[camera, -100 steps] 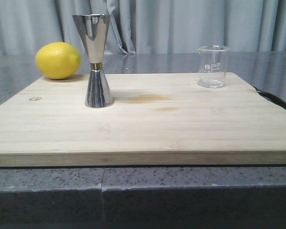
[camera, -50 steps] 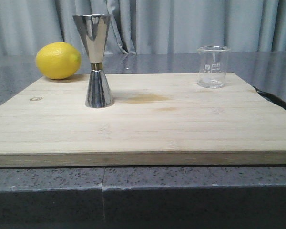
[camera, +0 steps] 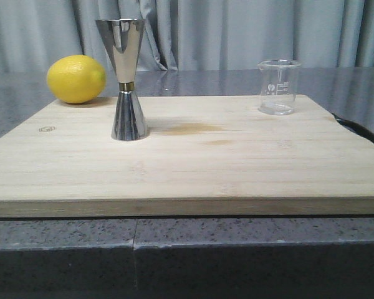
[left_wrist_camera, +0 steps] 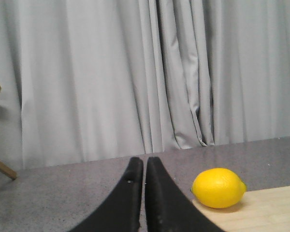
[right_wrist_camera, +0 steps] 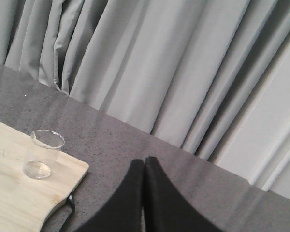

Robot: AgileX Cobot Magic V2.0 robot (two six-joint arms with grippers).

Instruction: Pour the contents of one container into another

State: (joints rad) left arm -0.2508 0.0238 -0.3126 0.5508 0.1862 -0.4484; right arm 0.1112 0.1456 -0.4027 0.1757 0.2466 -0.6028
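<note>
Front view: a pale wooden cutting board (camera: 237, 168) lies on the dark grey speckled table (camera: 62, 249). A tall shiny steel hourglass-shaped jigger (camera: 126, 78) stands upright on the board's left half. A yellow lemon (camera: 76, 79) rests behind it at the far left corner. A small clear glass beaker (camera: 278, 86) stands upright near the far right corner, well apart from the jigger.

Left wrist view: the left gripper (left_wrist_camera: 143, 169) has its black fingers pressed together, holding nothing, with the lemon near it on the board's edge.

Right wrist view: the right gripper (right_wrist_camera: 143, 169) is likewise closed and empty, well apart from the beaker.
</note>
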